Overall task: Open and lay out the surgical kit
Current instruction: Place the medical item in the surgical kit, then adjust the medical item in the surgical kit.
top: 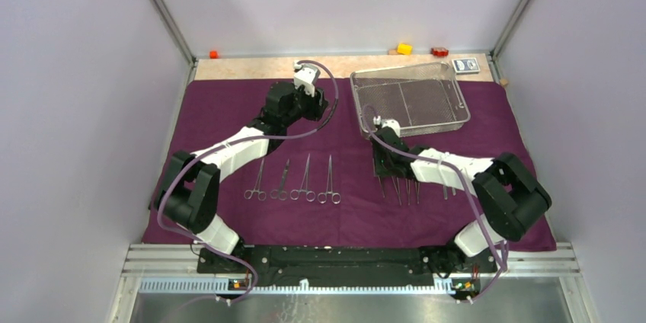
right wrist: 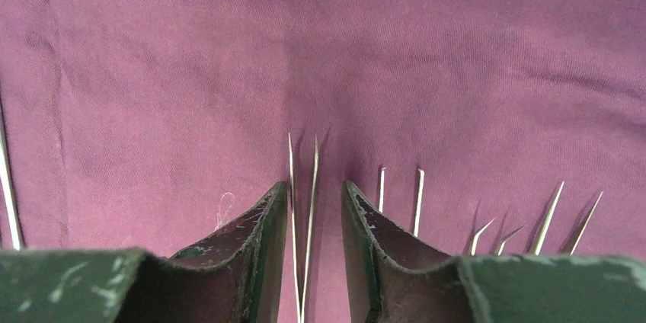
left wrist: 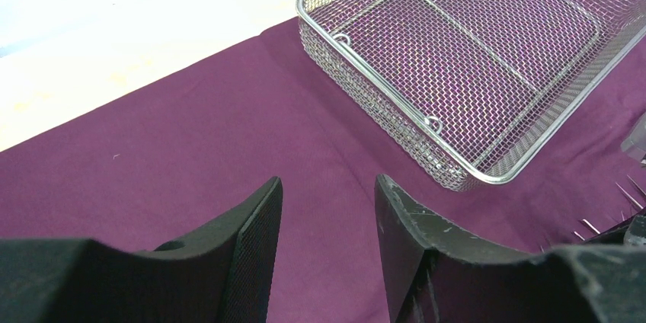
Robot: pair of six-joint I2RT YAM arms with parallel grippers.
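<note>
- The tweezers (right wrist: 291, 186) in hand lie flat on the cloth (top: 228, 110), tips pointing away from the robot. They sit at the left end of a row of more tweezers (right wrist: 417, 193).
- The right jaws straddle this pair. They are part open, with a narrow gap, and the two tines between them are spread, not pinched together. It reads as no firm hold.
- Well to the left, four clamps (top: 305, 180) lie side by side, rings towards the robot.
- The tray (top: 411, 98) sits on the far right part of the cloth and looks bare.
- The left jaws hang open over bare cloth near the far edge, just left of the tray, holding nothing.
- A strip of tabletop (top: 251, 66) shows beyond the cloth.
- Judgement: the kit is nearly laid out, and the step is settling this pair into its row.
- To do that well, the right jaws should widen a little and rise straight up, so that neither pad drags a tine sideways. They should not swing right, where the neighbouring tips lie close.
- The right arm hides the tweezers' tips from above, so their spacing there shows only in the wrist view.
- Whether the left pad touches the near tine cannot be told.
- The count of pairs is hard to fix; tips of about four show.
- A thin steel line at the wrist view's left edge is cut off.
</note>
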